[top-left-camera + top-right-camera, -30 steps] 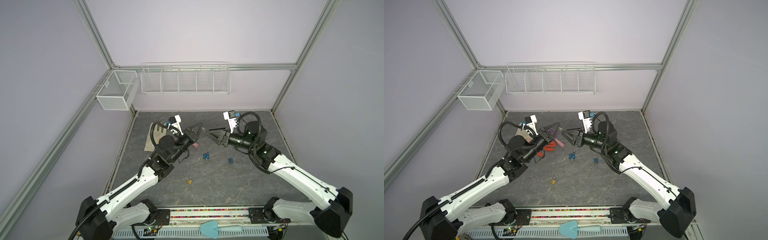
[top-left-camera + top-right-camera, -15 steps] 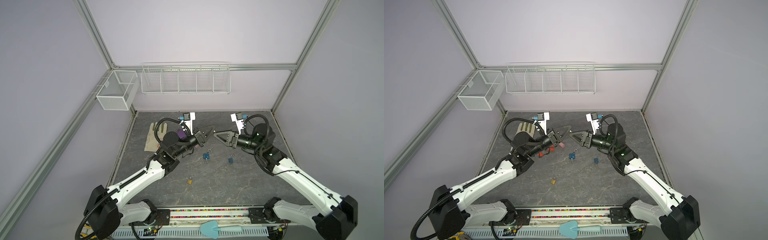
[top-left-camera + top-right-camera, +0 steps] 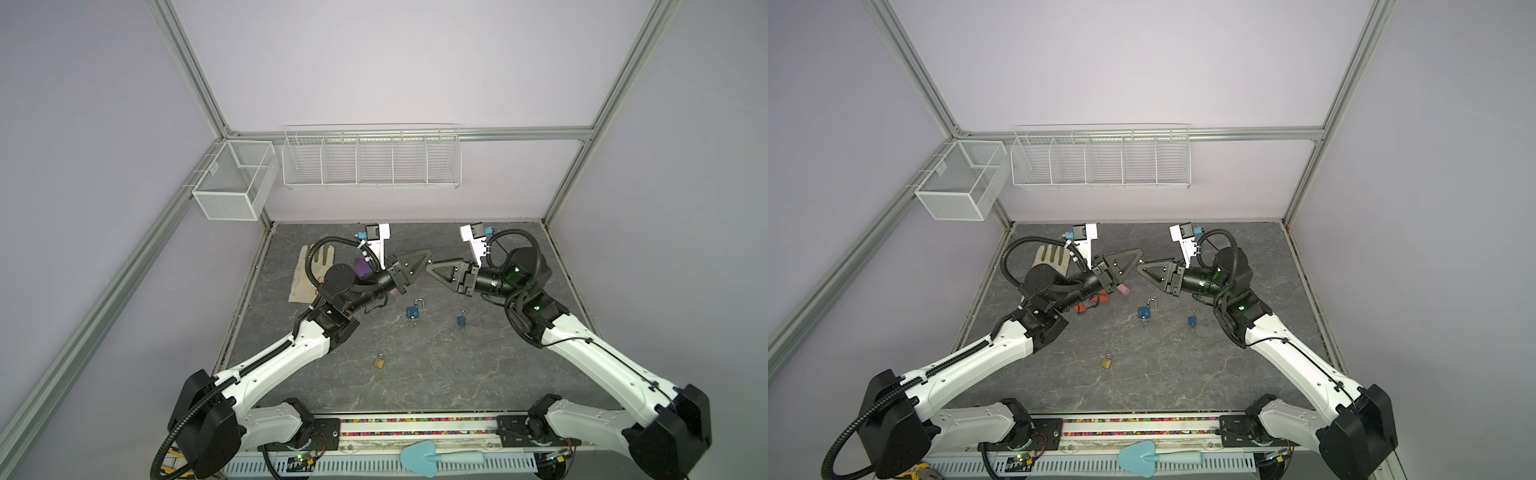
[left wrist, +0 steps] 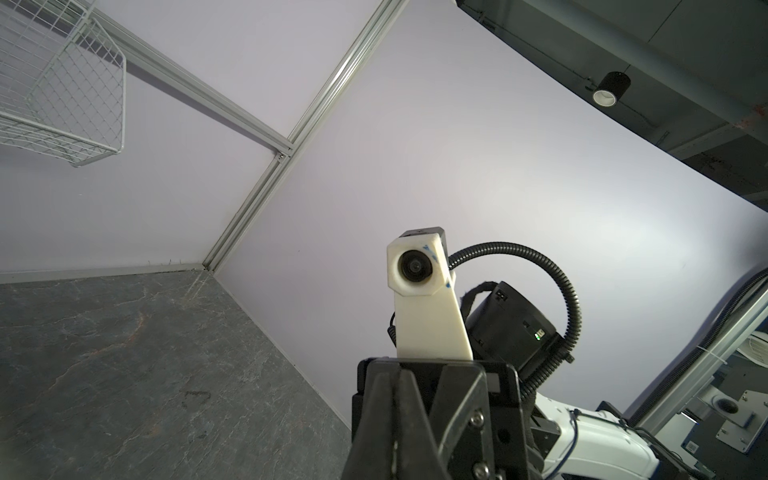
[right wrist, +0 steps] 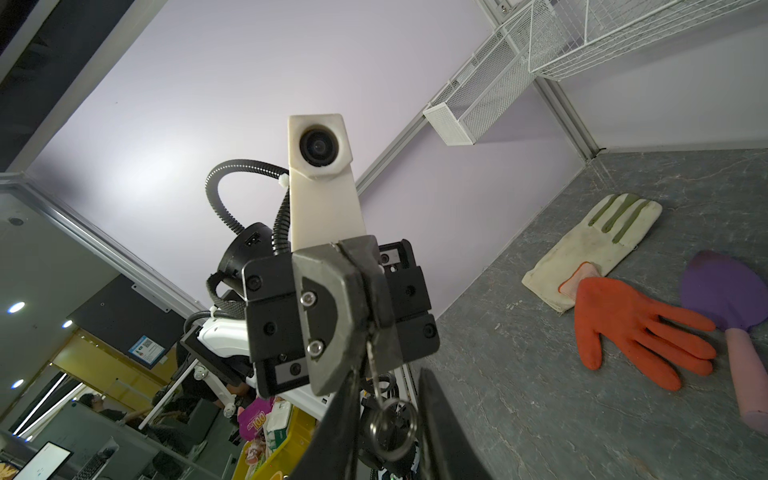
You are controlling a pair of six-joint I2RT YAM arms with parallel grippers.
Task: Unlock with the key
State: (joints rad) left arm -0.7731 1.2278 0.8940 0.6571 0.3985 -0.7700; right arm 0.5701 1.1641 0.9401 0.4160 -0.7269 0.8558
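In both top views my two grippers meet tip to tip above the middle of the table. My left gripper is shut on a small metal key, and the key's ring hangs free below its jaws. My right gripper has one finger on each side of that ring, with a gap still showing. In the left wrist view the left jaws are pressed together on a thin sliver of key. Three padlocks lie on the table: a blue one with a raised shackle, a smaller blue one and a brass one.
A white glove, an orange glove and a purple trowel with a pink handle lie at the back left under my left arm. Two wire baskets hang on the walls. A teal trowel rests on the front rail.
Both arms swung to the right, the left one farther, until the gripper tips met. The right jaws narrowed around the key ring. The left jaws stayed shut on the key.
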